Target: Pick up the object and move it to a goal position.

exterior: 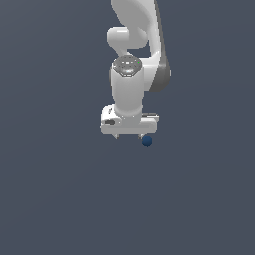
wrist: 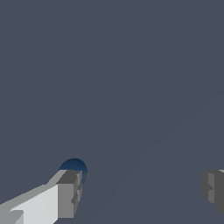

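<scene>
The object (exterior: 147,141) is a tiny dark blue ball. In the exterior view it sits just under the white gripper's (exterior: 128,136) edge, towards the exterior view's right. In the wrist view the object (wrist: 74,165) shows as a blue dome partly hidden behind one grey fingertip (wrist: 68,192). The other fingertip (wrist: 213,186) stands far from it. The gripper (wrist: 142,190) is open, and the wide gap between its fingers holds nothing. Whether the ball touches the near finger I cannot tell.
A plain dark grey-blue surface (exterior: 60,189) fills both views. The white arm (exterior: 132,35) rises above the gripper to the upper edge of the exterior view. No other object shows.
</scene>
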